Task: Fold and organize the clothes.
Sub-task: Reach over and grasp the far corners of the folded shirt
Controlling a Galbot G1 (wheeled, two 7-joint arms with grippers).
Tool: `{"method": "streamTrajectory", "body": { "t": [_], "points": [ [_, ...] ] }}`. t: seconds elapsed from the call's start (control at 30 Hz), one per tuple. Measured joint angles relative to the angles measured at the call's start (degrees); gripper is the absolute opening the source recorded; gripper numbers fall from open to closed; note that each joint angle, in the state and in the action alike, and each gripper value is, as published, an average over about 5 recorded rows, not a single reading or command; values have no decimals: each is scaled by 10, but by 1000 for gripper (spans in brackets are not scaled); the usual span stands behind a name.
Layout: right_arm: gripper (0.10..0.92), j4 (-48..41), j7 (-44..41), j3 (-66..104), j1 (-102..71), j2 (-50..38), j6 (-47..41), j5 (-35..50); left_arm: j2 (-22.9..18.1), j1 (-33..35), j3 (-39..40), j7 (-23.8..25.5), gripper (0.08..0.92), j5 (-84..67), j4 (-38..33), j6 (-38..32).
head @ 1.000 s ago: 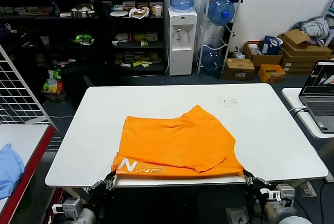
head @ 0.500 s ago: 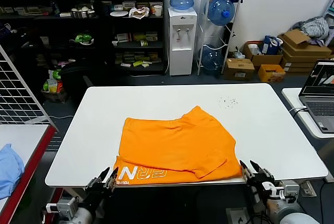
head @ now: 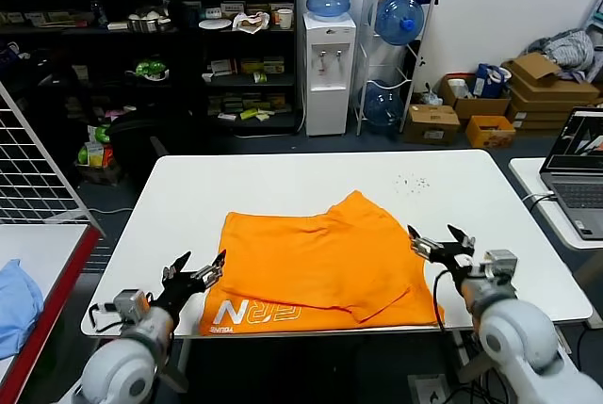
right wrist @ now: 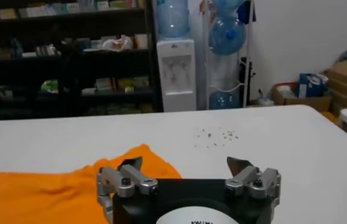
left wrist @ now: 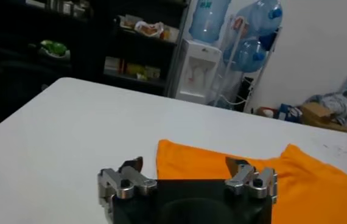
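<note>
Centrally on the white table (head: 283, 187), toward its near edge, the orange T-shirt (head: 320, 258) is seen lying folded, one layer laid over another; white block lettering (head: 254, 311) is exposed along the near hem, at the robot's left, and this is shown by the head view only. The left gripper (head: 200, 268) is held above the table just beside the shirt's left edge, fingers spread, nothing between them; the right gripper (head: 437, 242) is held at the shirt's right edge, likewise spread and empty; whether either fingertip touches the fabric cannot be told from the head view. In the left wrist view the left gripper (left wrist: 185, 165) is seen with jaws wide apart, the shirt (left wrist: 295, 176) lying flat on the table surface (left wrist: 70, 134) beyond them. In the right wrist view the right gripper (right wrist: 185, 163) is equally wide, a raised fold of the shirt (right wrist: 58, 185) visible off one finger, and a scatter of small dark specks (right wrist: 215, 133) on bare table farther off; these specks are also recorded in the head view (head: 411, 182). A light blue cloth (head: 14, 300) on a side surface at the robot's left and a laptop (head: 579, 173) at the right are registered by the head view alone.
</note>
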Motion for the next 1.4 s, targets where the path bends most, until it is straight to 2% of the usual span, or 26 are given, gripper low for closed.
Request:
{"method": "streamTrajectory", "body": {
  "t": [0.13,0.5,0.73,1.0,1.17,1.4],
  "points": [
    [921,-81,7,-50,94,20,-15,7,-11,-80,41,12,917,-18,65,6],
    [921,-270,12,-148,267,86,-60,17,-46,-261,149,41,921,-46,240,38],
    [921,-339,7,-180,315,114,-81,18,-59,-324,187,51,921,-67,302,61],
    [916,-383,0,-203,342,136,-92,10,-70,-364,216,55,921,-74,342,74],
    [811,-397,-1,-211,350,142,-101,10,-70,-377,230,57,883,-75,353,78],
    [611,-405,-1,-213,352,142,-110,16,-70,-385,244,63,684,-69,359,81]
  ]
}}
